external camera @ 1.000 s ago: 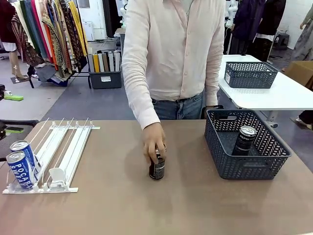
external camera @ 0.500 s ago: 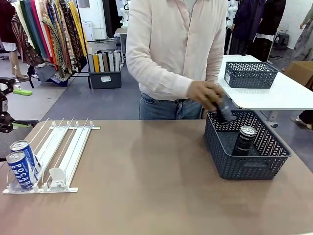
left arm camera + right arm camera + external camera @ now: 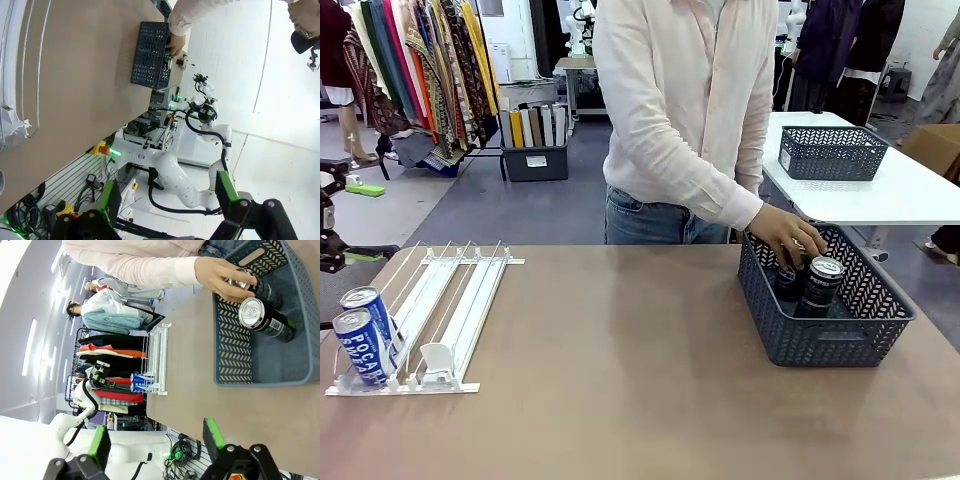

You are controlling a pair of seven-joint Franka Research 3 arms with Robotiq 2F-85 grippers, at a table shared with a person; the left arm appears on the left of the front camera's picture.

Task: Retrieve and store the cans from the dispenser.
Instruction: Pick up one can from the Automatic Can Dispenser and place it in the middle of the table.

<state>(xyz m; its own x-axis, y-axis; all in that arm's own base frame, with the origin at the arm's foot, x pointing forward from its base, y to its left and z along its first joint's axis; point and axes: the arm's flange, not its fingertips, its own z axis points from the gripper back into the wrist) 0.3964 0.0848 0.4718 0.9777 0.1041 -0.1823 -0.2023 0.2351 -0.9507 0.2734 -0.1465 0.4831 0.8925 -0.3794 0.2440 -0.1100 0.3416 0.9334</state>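
Two blue cans (image 3: 360, 345) stand at the front lip of the white dispenser (image 3: 455, 300) at the table's left. At the right, a black can (image 3: 820, 285) stands in the dark grey basket (image 3: 840, 335). A person's hand (image 3: 785, 238) holds a second black can (image 3: 787, 282) inside the basket beside it. In the right wrist view the hand (image 3: 220, 277) grips that can (image 3: 257, 285) above the standing can (image 3: 265, 320). My right gripper (image 3: 156, 437) is open, well back from the basket (image 3: 235, 360). My left gripper (image 3: 167, 200) is open, off the table beyond the dispenser (image 3: 15, 75).
The brown tabletop (image 3: 620, 380) lies bare between dispenser and basket. The person stands at the far edge, leaning toward the basket. A second mesh basket (image 3: 832, 152) sits on a white table behind. Clothes racks fill the far left.
The person's hand lifted the black can from the middle of the table, carried it right and lowered it into the basket beside the other black can. The blue cans stayed put.
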